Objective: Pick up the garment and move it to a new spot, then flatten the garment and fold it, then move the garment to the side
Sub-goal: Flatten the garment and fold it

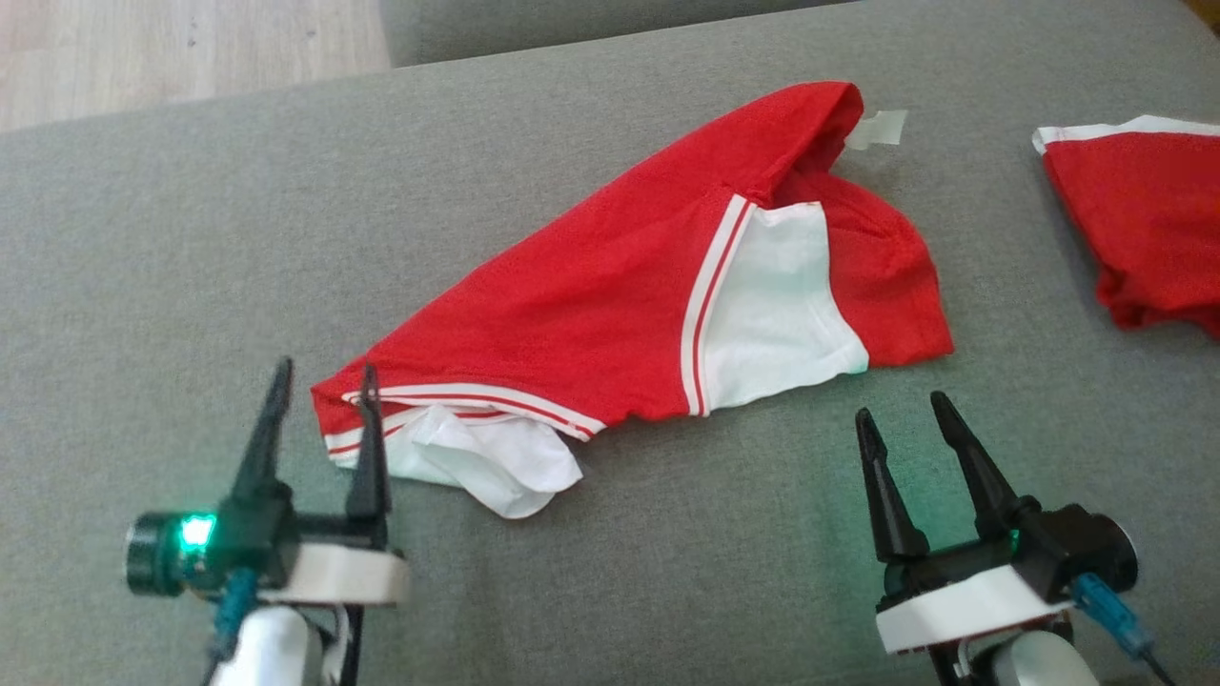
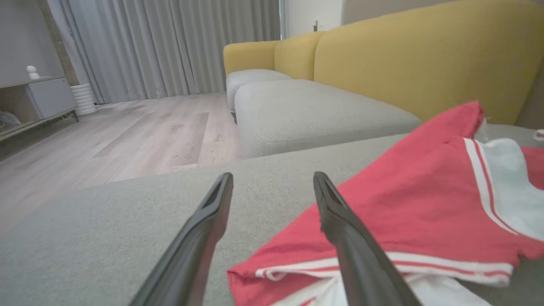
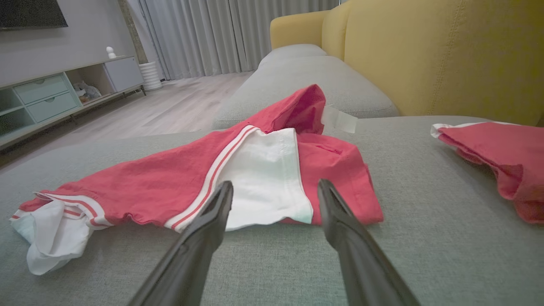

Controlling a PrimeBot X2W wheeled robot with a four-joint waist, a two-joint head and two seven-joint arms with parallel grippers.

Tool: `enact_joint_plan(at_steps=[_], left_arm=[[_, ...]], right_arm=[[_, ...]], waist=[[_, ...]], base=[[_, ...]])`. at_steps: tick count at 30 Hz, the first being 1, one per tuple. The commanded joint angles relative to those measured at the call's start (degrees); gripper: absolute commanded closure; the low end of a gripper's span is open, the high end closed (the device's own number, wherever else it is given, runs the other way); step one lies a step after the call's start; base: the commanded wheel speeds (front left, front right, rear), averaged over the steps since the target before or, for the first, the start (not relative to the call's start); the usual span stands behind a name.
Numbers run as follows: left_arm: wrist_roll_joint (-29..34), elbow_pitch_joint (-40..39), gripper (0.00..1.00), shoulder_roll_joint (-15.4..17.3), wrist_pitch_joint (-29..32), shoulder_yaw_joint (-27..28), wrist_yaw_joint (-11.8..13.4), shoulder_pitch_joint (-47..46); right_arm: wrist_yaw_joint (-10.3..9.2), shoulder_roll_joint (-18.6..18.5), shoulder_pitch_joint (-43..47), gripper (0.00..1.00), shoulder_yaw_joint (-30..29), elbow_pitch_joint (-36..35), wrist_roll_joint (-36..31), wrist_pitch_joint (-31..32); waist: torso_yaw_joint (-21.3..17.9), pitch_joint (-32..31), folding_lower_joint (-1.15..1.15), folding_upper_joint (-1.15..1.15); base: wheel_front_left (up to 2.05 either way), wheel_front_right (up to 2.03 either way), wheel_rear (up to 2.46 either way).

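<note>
Starting with the garment (image 1: 591, 286), where does it lie? asks the note-taker.

Spotter: On the grey sofa seat (image 1: 143, 286), rumpled, red with white striped trim and white panels. It runs on a slant from a bunched white end near the left hand (image 1: 326, 367) up to a raised fold with a white tag (image 1: 882, 129).

Note-taker: Left hand?

Spotter: Fingers spread, nothing between them — in the head view one finger overlaps the striped hem corner; whether it touches, I cannot tell.

Note-taker: Right hand (image 1: 901, 408)?

Spotter: Fingers spread as well, empty, just short of the white panel's lower edge, apart from the cloth.

Note-taker: Anything else?

Spotter: A second red garment (image 1: 1144, 219) at the seat's right edge, well apart — yellow sofa back (image 3: 446, 55) behind, wooden floor (image 1: 143, 48) beyond.
</note>
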Motion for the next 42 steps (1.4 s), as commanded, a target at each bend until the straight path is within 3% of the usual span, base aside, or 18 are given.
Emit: enact_joint_plan(at_steps=[1, 11, 21, 25, 26, 27, 28, 30, 31, 42], left_arm=[[1.34, -1.90, 0.00, 1.20, -0.53, 0.66, -0.05, 0.78], [3.84, 4.32, 0.00, 0.52, 1.63, -4.53, -0.58, 1.89], [1.87, 10.20, 0.00, -0.47, 6.40, -4.61, 0.97, -3.36], [1.77, 12.69, 0.00, -0.13, 8.86, -5.51, 0.18, -4.48], [1.58, 13.09, 0.10, -0.13, 9.37, -5.67, -0.09, -4.52], [1.31, 13.36, 0.37, -0.16, 9.74, -5.76, -0.33, -4.52], [1.31, 13.36, 0.37, -0.16, 9.74, -5.76, -0.33, -4.52], [1.07, 13.55, 0.73, -0.13, 9.96, -6.00, -0.60, -4.62], [1.01, 13.59, 1.00, -0.10, 9.94, -6.12, -0.70, -4.66], [-0.89, 7.12, 1.00, -0.07, 7.16, -6.20, -0.53, -2.46]], right_arm=[[-0.04, -0.31, -0.66, 0.00, 1.11, -1.59, 0.07, -0.22], [-0.04, -0.31, -0.28, 0.00, 1.04, -1.49, 0.45, -0.22], [-0.04, -0.31, -0.81, 0.00, 1.95, -1.35, 0.77, -0.22], [-0.04, -0.31, -0.96, 0.00, 1.99, -1.34, 0.88, -0.22], [-0.04, -0.31, -0.99, 0.00, 1.96, -1.36, 0.90, -0.22], [-0.04, -0.31, -1.02, 0.00, 1.94, -1.39, 0.92, -0.22], [-0.04, -0.31, -1.02, 0.00, 1.94, -1.39, 0.92, -0.22], [-0.04, -0.31, -1.03, 0.00, 1.89, -1.44, 0.95, -0.22], [-0.04, -0.31, -1.03, 0.00, 1.86, -1.45, 0.97, -0.22], [-0.04, -0.31, 0.20, 0.00, -0.97, -1.43, 0.92, -0.22]], waist=[[-0.21, -0.01, 0.00, 0.00], [-0.03, -0.03, 0.00, 0.00], [-1.09, 0.34, 0.00, 0.00], [-1.83, 0.64, 0.00, 0.00], [-1.93, 0.69, 0.00, 0.00], [-2.00, 0.72, 0.00, 0.00], [-2.00, 0.72, 0.00, 0.00], [-2.06, 0.76, 0.00, 0.00], [-2.05, 0.75, 0.00, 0.00], [1.24, -1.19, 0.00, 0.00]], base=[[0.00, 0.00, 0.00], [0.00, 0.00, 0.00], [0.00, 0.00, 0.00], [0.00, 0.00, 0.00], [0.00, 0.00, 0.00], [0.00, 0.00, 0.00], [0.00, 0.00, 0.00], [0.00, 0.00, 0.00], [0.00, 0.00, 0.00], [0.00, 0.00, 0.00]])
